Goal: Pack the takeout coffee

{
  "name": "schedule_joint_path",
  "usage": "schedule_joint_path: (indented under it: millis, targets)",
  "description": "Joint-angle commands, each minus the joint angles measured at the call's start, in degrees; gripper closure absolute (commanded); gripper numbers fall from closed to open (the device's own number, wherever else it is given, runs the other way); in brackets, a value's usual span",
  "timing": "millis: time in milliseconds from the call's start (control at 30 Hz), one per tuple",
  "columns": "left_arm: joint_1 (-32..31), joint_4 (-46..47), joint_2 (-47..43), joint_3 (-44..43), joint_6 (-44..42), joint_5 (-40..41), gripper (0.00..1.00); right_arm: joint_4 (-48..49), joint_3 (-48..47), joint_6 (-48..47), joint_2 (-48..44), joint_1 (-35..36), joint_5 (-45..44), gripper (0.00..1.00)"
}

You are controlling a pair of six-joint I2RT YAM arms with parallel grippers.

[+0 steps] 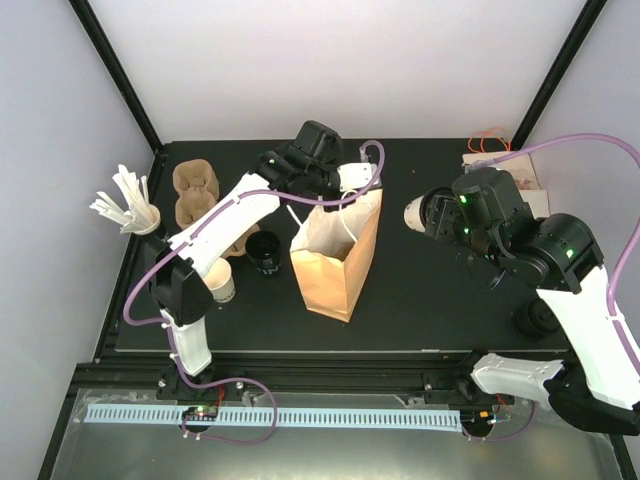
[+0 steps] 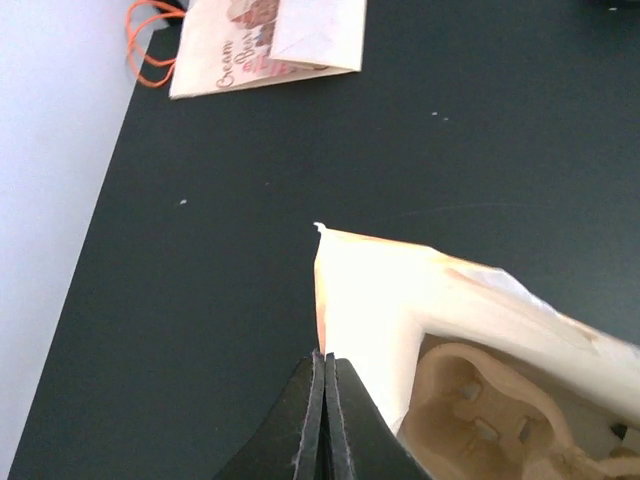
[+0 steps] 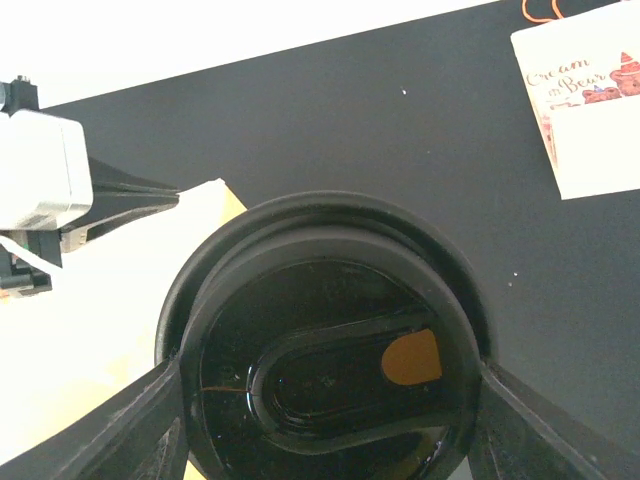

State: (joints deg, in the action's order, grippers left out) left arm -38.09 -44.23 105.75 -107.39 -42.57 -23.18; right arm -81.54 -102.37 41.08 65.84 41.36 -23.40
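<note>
A brown paper bag [image 1: 335,255] stands upright and open mid-table. My left gripper [image 1: 350,195] is shut on its far top rim; in the left wrist view the jaws [image 2: 325,362] pinch the bag's edge [image 2: 375,300]. A cardboard cup carrier [image 2: 480,420] lies inside the bag. My right gripper [image 1: 430,213] is shut on a takeout coffee cup [image 1: 413,213], held in the air right of the bag. In the right wrist view the cup's black lid [image 3: 330,340] fills the space between the fingers [image 3: 150,420], with the bag [image 3: 110,340] below on the left.
Spare cup carriers [image 1: 195,190] and a cup of white stirrers [image 1: 130,205] sit at the back left. A black cup [image 1: 265,252] and a white cup [image 1: 220,282] stand left of the bag. A printed paper bag [image 1: 505,165] lies back right, black lids [image 1: 535,320] front right.
</note>
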Motion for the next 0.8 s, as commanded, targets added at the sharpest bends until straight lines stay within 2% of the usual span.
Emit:
schedule_joint_path:
  millis: [0,133,500,667,767]
  targets:
    - [-0.89,2.15,-1.78,-1.21,11.72,7.59,0.98,1.98,0.15,-0.45,-0.54,-0.23,0.07,0.52]
    - [-1.07,0.11,-2.24,-1.95,20.25,8.53,0.98,3.63,-0.63,-4.45,0.21,-0.24,1.02,0.52]
    - [-1.67,-16.81,2.58,-17.13,42.02,18.88,0.98,4.85,-2.45,-10.89,0.37,-0.24,2.39,0.53]
    - [-1.68,-21.70,3.85,-16.53,51.88,18.71,0.98,3.82,-7.65,-16.18,1.61,-0.21,7.70,0.53]
    - [-1.60,-22.75,3.85,-16.37,53.50,18.09,0.99,0.81,-12.17,-18.57,3.44,-0.16,8.72,0.53]
